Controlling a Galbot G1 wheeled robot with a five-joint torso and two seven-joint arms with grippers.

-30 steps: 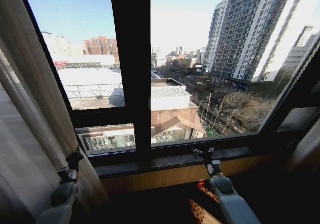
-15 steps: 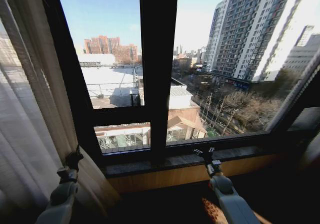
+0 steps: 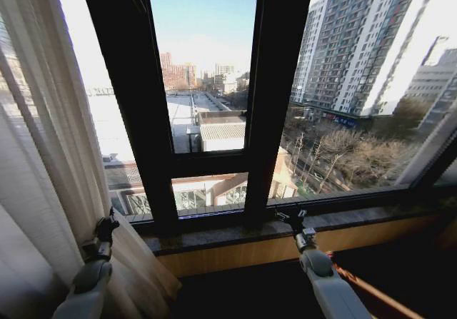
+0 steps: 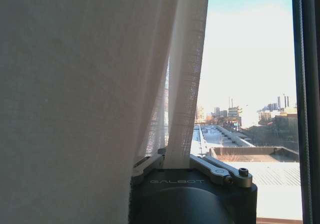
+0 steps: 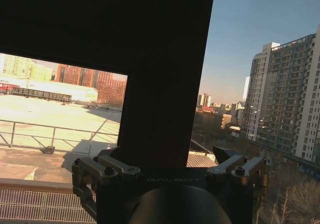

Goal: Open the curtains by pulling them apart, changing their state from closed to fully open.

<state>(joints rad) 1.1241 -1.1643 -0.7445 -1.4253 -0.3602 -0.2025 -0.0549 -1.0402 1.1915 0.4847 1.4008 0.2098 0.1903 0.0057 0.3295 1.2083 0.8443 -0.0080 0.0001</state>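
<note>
A sheer cream curtain [image 3: 43, 155] with vertical pleats hangs down the left side of the window and bunches near the floor. My left gripper [image 3: 106, 226] sits low against its inner edge. In the left wrist view a narrow fold of the curtain [image 4: 75, 83] runs down into the left gripper [image 4: 177, 159], which is shut on it. My right gripper [image 3: 292, 218] is held up in front of the window sill, apart from any fabric. In the right wrist view the right gripper [image 5: 170, 161] stands open, facing the dark window post.
Dark window posts [image 3: 275, 98] and a crossbar divide the glass, with city buildings beyond. A stone sill [image 3: 235, 235] runs along the window's foot above a wooden panel [image 3: 250, 255]. The floor below is dark.
The window frame has shifted right, so the camera has moved left; more curtain now shows at the left. Both grippers keep their places in the picture, the left still on the curtain edge.
</note>
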